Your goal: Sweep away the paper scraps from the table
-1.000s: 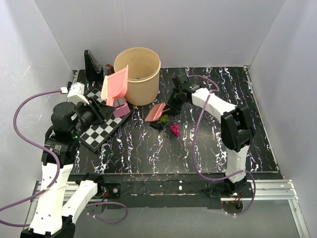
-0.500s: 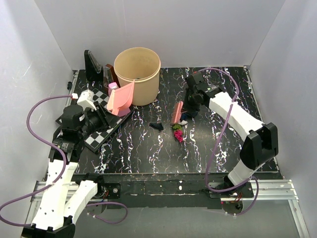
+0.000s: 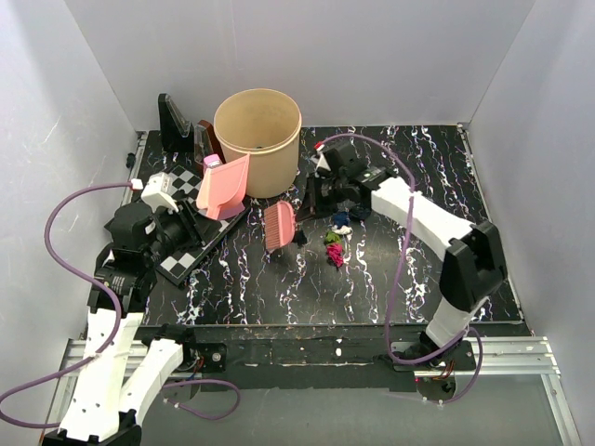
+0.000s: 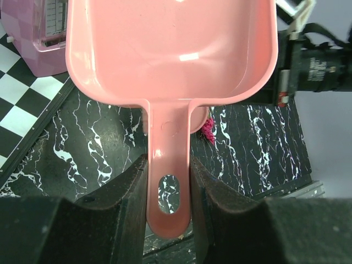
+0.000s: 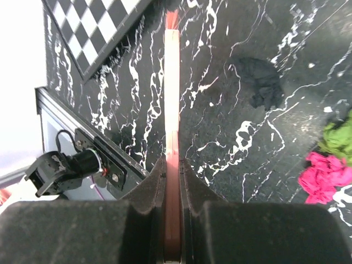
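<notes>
The paper scraps lie in a loose cluster on the black veined table: magenta, green, white, navy, and a black one apart to the left. My right gripper is shut on the pink brush, held just left of the black scrap. The right wrist view shows the brush edge-on, the black scrap, green and magenta. My left gripper is shut on the handle of the pink dustpan, raised over the chessboard.
A tan bucket stands at the back, behind the dustpan. The chessboard lies at the table's left edge, with a black stand in the back left corner. White walls close in three sides.
The right arm swung the brush from among the scraps to their left. The left arm brought the dustpan down a little over the chessboard, then held still.
</notes>
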You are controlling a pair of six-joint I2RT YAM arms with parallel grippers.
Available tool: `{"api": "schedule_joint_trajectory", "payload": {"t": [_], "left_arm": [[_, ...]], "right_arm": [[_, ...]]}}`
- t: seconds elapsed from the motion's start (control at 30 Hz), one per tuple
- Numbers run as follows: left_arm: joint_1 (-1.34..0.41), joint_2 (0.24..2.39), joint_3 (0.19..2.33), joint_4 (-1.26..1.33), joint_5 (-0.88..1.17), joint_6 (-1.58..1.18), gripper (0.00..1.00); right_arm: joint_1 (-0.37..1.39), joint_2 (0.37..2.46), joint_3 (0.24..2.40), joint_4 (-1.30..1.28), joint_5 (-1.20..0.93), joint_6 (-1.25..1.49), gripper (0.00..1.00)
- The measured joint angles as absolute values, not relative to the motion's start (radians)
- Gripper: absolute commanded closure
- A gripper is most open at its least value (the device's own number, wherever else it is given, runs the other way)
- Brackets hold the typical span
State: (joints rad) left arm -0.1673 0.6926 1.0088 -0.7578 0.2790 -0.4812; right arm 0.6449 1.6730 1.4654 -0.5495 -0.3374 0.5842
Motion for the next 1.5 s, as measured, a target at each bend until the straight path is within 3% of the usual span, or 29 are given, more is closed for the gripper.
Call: {"api": "schedule_joint_trajectory", "payload": {"t": [0.3, 0.67, 1.03, 1.2, 1.37, 1.5], "left_arm": [[-0.168, 0.699, 0.992, -0.761, 0.272, -0.48, 1.0], [-0.219, 0.76, 0.974, -0.779, 0.221, -0.488, 1.0], [-0.633, 0.954, 0.971, -0.788, -0.046, -0.517, 1.0], [-0.813, 1.017, 0.971, -0.801, -0.181, -0.489, 1.0], [-0.983, 1.071, 0.959, -0.807, -0.249, -0.458, 1.0], [-1.113, 1.124, 0.939, -0.812, -0.308, -0.411, 1.0]], "right_arm": [[0.68, 1.87, 1.554, -0.709, -0.218, 0.581, 0.99], [0.619, 1.705, 1.515, -0.89, 0.049, 0.464, 0.99], [0.575, 1.674, 1.742, -1.016, 0.019, 0.271, 0.99], [0.555, 1.673, 1.902, -1.042, 0.227, 0.152, 0.99], [0.543, 1.699, 1.837, -1.01, 0.458, -0.073, 0.99], [0.543, 1.734, 1.645, -0.825, 0.581, -0.324, 0.99]]}}
